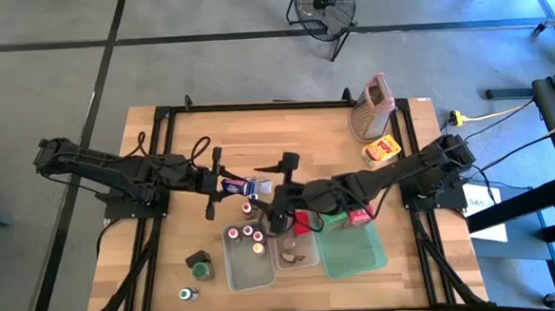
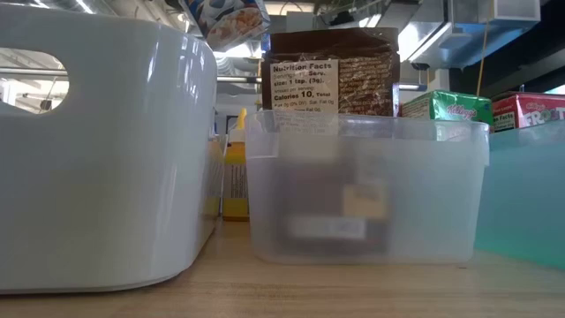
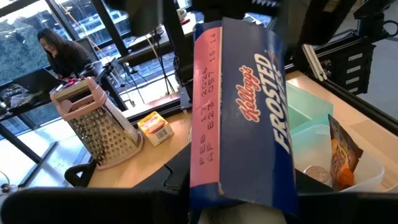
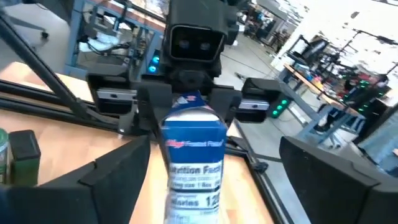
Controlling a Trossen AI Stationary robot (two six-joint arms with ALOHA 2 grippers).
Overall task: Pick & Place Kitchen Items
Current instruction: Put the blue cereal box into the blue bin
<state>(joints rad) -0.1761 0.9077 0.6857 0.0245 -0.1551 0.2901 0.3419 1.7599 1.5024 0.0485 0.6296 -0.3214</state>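
A blue Frosted Flakes carton (image 1: 244, 186) hangs above the middle of the table, between my two arms. My left gripper (image 1: 229, 186) comes from the table's left and is shut on the carton's left end. My right gripper (image 1: 275, 190) reaches in from the right and is open. Its two fingers stand on either side of the carton's right end (image 4: 193, 155) with a gap on each side. The carton fills the left wrist view (image 3: 242, 112) and shows at the top of the low view (image 2: 231, 19). My left gripper pinches the carton's left end (image 4: 186, 101) between its two fingers, one on each side. The fingers come in about level from the table's left and lie along the carton. The carton is lifted clear of the table and points toward the right arm.
Below, near the front edge, stand a white tub with several jars, a clear tub, and a green tray (image 1: 354, 254). Green and red cartons (image 1: 357, 215) lie at the tray's far end. A metal grater (image 1: 372, 108) and a yellow carton (image 1: 380, 150) stand far right; green-capped jars (image 1: 201, 267) near left.
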